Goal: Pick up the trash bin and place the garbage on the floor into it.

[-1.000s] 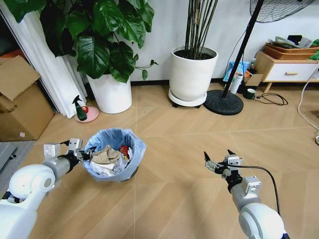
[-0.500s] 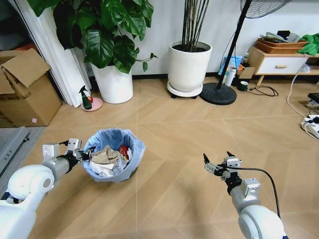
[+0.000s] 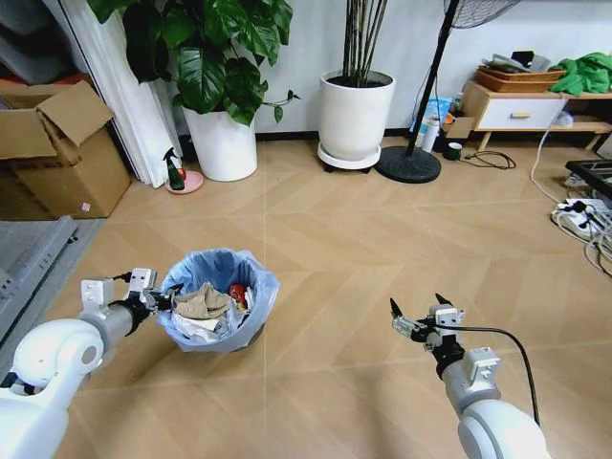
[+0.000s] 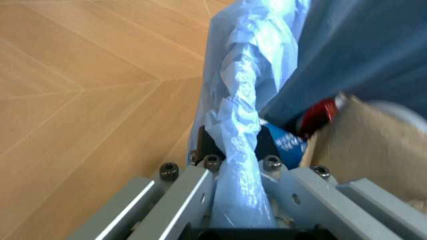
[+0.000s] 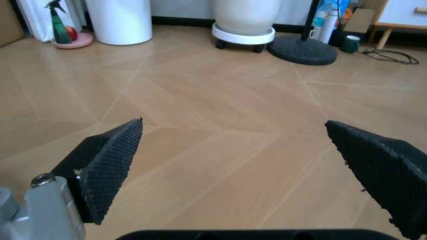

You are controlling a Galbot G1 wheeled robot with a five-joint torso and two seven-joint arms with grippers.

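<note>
Only our left arm is working: our left pincer (image 3: 164,298) is clamping the trash bin (image 3: 218,296) rim at nine o'clock; we're keeping it level, right pincer (image 3: 417,319) spread apart.

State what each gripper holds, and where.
Left gripper is shut on the bin at its bag-covered rim. Right gripper is open, empty.

**Wooden floor and what stands on it**

The herringbone wood floor (image 3: 363,239) carries two white plant pots (image 3: 221,143) along the far wall, one of them (image 3: 355,115) on a low wheeled base. Beside that stands a fan's round black base (image 3: 408,163). A cardboard box (image 3: 59,158) sits toward the left edge, a power strip (image 3: 579,219) at the right edge.
</note>
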